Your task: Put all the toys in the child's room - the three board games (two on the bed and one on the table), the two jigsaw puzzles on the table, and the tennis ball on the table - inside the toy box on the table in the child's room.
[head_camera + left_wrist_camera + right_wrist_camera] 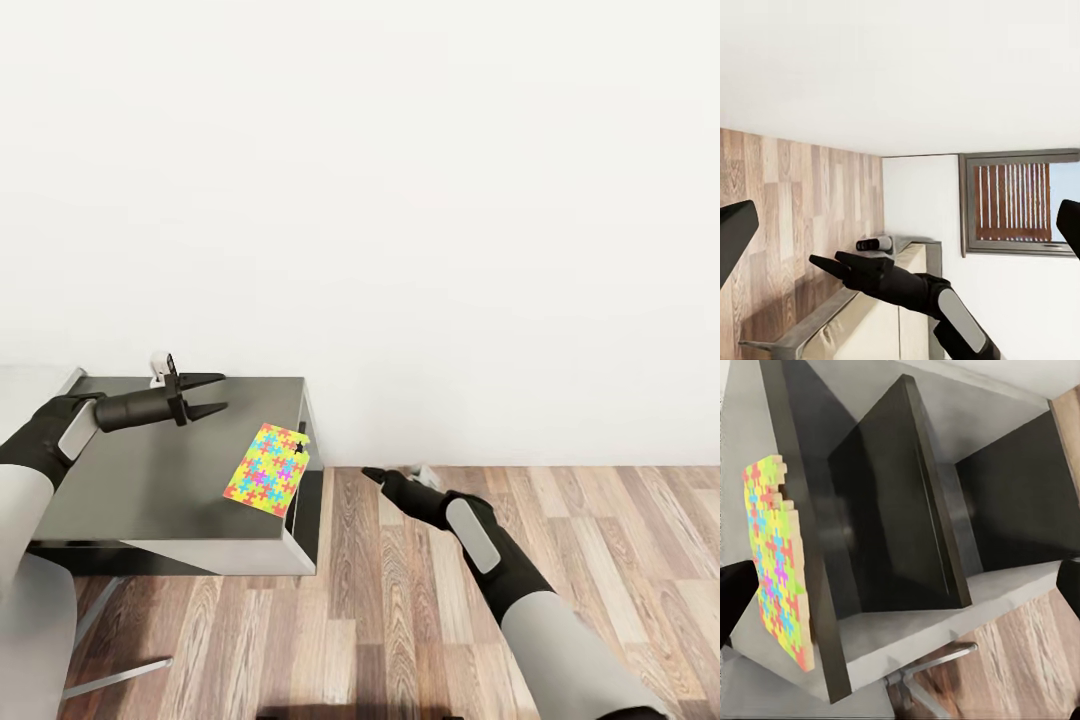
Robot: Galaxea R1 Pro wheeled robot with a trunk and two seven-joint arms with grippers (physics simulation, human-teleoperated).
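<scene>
While the left claw (205, 394) hovers open and empty above the dark-grey top of the table (140, 480), its two dark fingers spread and pointing toward the table's right end, nothing is gripped on that side. Further right, one jigsaw puzzle (266, 468) lies flat on the table right at its end, and the right wrist view suggests its edge sits flush with or slightly over the rim, above the dark open shelf below. That placement is the main hazard, in my judgement: a sideways nudge from either claw could push the thin sheet off onto the wooden floor (560, 540), and a flat piece gives the fingers little to pinch unless it is slid partly past the rim first. Right again, the right claw (372, 475) hangs off the table beside that end, at about tabletop height; whether its fingers are spread or together I cannot tell, though it holds nothing.
</scene>
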